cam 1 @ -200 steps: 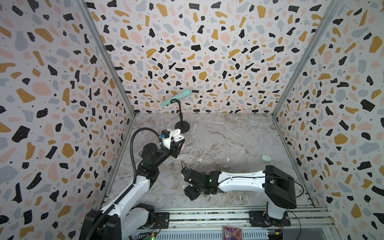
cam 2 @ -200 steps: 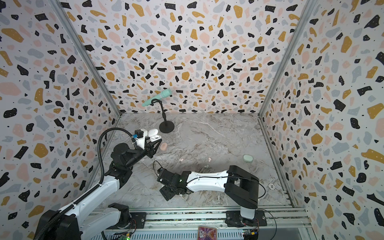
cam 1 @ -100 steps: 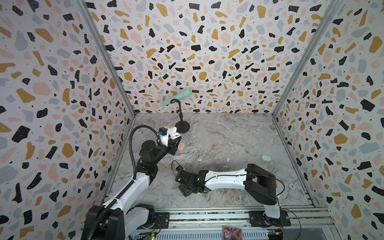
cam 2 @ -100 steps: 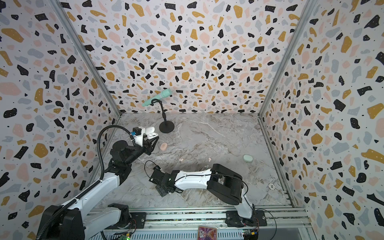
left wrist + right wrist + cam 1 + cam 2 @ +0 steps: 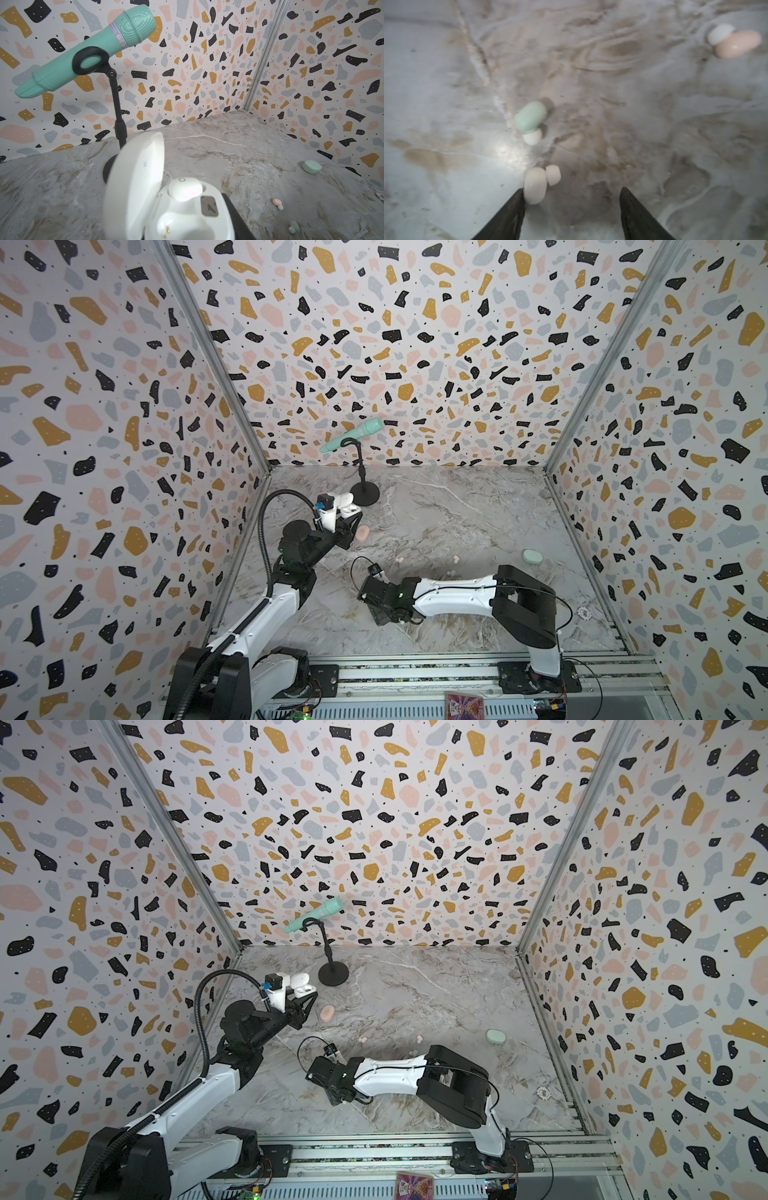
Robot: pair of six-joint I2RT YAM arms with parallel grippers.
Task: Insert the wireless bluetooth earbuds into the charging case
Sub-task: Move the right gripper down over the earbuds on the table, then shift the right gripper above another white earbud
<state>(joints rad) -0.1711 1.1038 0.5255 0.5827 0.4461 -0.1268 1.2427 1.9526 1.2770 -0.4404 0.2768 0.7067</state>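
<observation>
My left gripper is shut on a white charging case held above the floor at the left, lid open. One white earbud sits in a socket; the other socket is bare. My right gripper hangs open low over the front floor, under its wrist in both top views. A white earbud lies against the tip of one finger. A mint earbud lies farther ahead and a pink earbud off to the side.
A shut pink case lies beside the left gripper and a mint case near the right wall. Two pink buds lie mid-floor. A mint toy microphone on a black stand is at the back.
The right arm's elbow has swung leftward; its gripper drifted left, then came back to nearly the same spot, still open. The left gripper keeps hold of the open case, barely moved.
</observation>
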